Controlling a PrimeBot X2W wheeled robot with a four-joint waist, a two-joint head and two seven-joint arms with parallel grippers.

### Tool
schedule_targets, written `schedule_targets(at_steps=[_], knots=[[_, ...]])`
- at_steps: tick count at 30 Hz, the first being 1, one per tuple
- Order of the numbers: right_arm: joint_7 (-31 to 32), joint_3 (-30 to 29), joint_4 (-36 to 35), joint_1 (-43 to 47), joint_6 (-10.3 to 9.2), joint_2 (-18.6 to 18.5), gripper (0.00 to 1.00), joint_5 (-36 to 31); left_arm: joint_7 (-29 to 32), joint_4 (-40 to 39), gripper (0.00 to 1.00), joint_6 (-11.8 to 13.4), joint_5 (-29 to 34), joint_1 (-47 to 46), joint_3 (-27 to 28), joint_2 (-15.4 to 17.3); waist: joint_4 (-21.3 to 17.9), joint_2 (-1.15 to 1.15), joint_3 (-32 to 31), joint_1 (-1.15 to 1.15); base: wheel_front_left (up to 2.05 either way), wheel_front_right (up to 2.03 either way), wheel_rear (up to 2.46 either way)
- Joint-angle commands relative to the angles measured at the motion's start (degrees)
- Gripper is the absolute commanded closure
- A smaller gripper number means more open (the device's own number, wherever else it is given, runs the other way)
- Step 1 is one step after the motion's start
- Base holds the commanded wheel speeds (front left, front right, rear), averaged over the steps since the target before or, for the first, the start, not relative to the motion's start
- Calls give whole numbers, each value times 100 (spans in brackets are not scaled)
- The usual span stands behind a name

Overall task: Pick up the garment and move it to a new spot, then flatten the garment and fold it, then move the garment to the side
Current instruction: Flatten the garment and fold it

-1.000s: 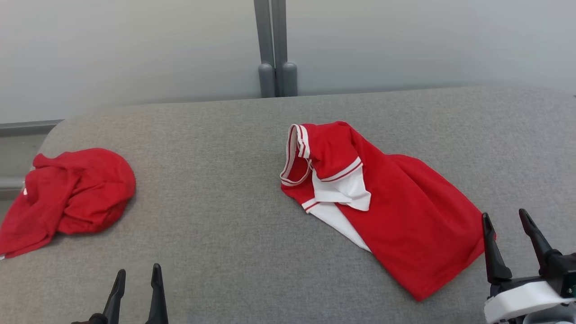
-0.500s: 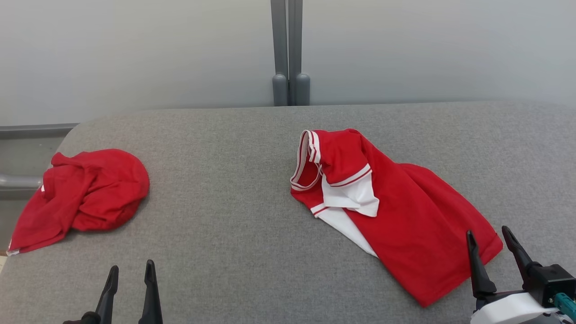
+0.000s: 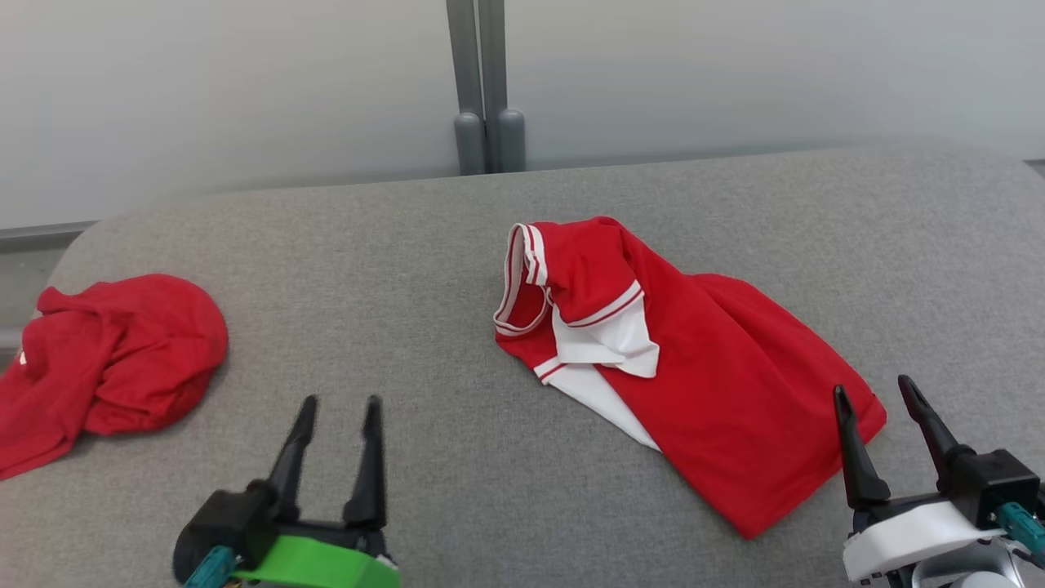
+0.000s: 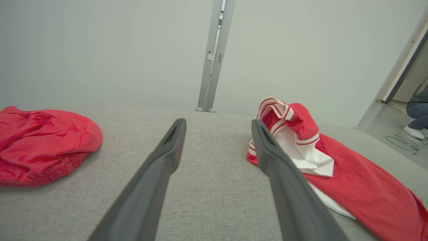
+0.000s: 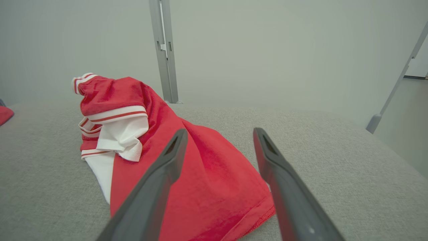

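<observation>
On the grey padded surface, head view: red-and-white garment lying right of centre, loosely spread, striped collar toward the far side, hem toward the near right. At lower left, left gripper with jaws spread, holding nothing, well apart from the garment. At lower right, right gripper with jaws likewise spread and empty, its left fingertip overlapping the hem corner in the picture; contact impossible to tell. At the far left edge, a bunched red cloth. Behind, grey post against a pale wall.

From the left wrist: left gripper wide apart above bare surface, garment to the right of the fingers, red cloth to the left. At the far right edge, a person's leg and shoe.

From the right wrist: right gripper gaping, gripping nothing, garment lying below and ahead, hem near the fingers, collar raised at the far left.
</observation>
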Motion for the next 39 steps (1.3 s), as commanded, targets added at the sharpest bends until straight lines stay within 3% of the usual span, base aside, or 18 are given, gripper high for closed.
schedule_targets(at_steps=[1, 10, 20, 27, 28, 29, 30, 39], knots=[[-19, 44, -49, -153, 0, -39, 0, 28, 0, 156, 0, -18, -98, -292, -242, 5, -244, 0, 273, 0, 0, 0, 0], [-19, 216, -88, -633, 0, 62, 0, 137, 0, 1661, 0, -17, -482, -1941, -1491, 13, -927, 0, 1027, 0, 0, 0, 0], [-19, 153, -56, -875, 0, 196, 0, 172, -1, 2985, 0, -18, -617, -3021, -1965, 27, -1544, 0, 1438, 0, 0, 0, 0], [-19, 167, -19, -965, 0, 269, 0, 196, 0, 3543, 0, -5, -457, -3391, -1805, 88, -1720, 0, 1494, 0, 0, 0, 0], [-19, 164, -12, -968, 0, 275, 0, 196, 0, 3605, 23, -9, -459, -3434, -1850, 77, -1728, 0, 1479, 0, 0, 0, 0], [-19, 156, -4, -958, 0, 277, 0, 198, 0, 3650, 77, -11, -481, -3454, -1913, 70, -1729, 0, 1459, 0, 0, 0, 0], [-19, 133, 9, -928, 0, 283, 0, 206, 0, 3682, 100, -13, -552, -3465, -2061, 56, -1719, 0, 1423, 0, 0, 0, 0], [-19, -50, 66, -565, 0, 329, 0, 193, 20, 2672, 100, -17, -1645, -3113, -2567, 91, -1354, 0, 995, 0, 0, 0, 0]])
